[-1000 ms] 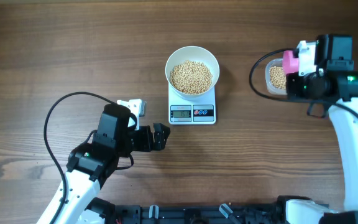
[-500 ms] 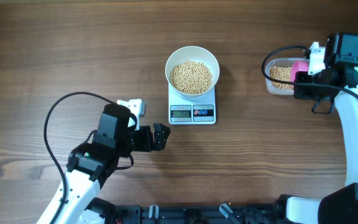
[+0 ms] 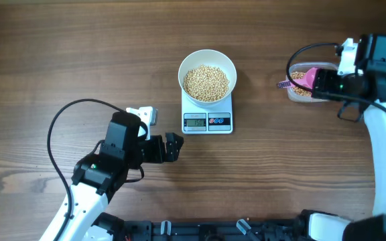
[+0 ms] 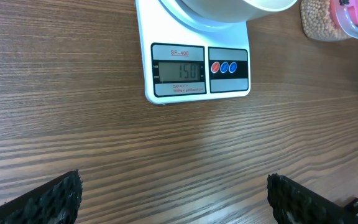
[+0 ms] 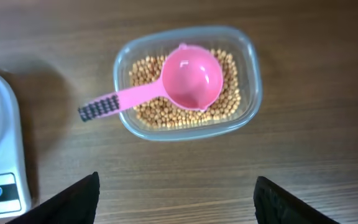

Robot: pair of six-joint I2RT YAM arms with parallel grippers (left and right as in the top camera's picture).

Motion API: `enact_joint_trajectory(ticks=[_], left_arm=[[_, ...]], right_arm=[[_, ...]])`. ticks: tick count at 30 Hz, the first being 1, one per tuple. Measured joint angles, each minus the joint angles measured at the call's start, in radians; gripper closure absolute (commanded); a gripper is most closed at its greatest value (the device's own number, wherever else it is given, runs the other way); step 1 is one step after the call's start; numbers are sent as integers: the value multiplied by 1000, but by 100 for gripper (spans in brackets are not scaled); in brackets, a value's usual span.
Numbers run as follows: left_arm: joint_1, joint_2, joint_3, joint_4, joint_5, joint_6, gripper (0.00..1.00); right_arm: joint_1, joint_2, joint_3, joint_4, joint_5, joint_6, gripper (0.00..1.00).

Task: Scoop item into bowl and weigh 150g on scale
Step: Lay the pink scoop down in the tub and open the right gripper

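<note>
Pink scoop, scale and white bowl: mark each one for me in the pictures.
pink scoop [image 5: 191, 78]: right wrist view, middle of its round cup.
scale [image 4: 194, 68]: left wrist view, front panel at the display's edge.
white bowl [image 3: 207, 57]: overhead view, bare inner wall below the far rim.

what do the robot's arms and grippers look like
Both arms have white lower links and black upper joints: left arm, right arm. A thin black cable loops beside each. The left gripper has black fingers with knobbly textured pads; the right gripper has dark fingers too.
</note>
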Motion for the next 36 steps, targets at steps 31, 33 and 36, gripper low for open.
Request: enact_joint_trajectory(ticks=[31, 33, 36], left_arm=[[0, 0, 0, 0, 0, 0, 0], [0, 0, 0, 0, 0, 0, 0], [0, 0, 0, 0, 0, 0, 0]], right_arm=[[0, -381, 0, -97, -101, 79, 19], [0, -454, 0, -161, -88, 79, 19], [0, -530, 0, -201, -61, 79, 19]])
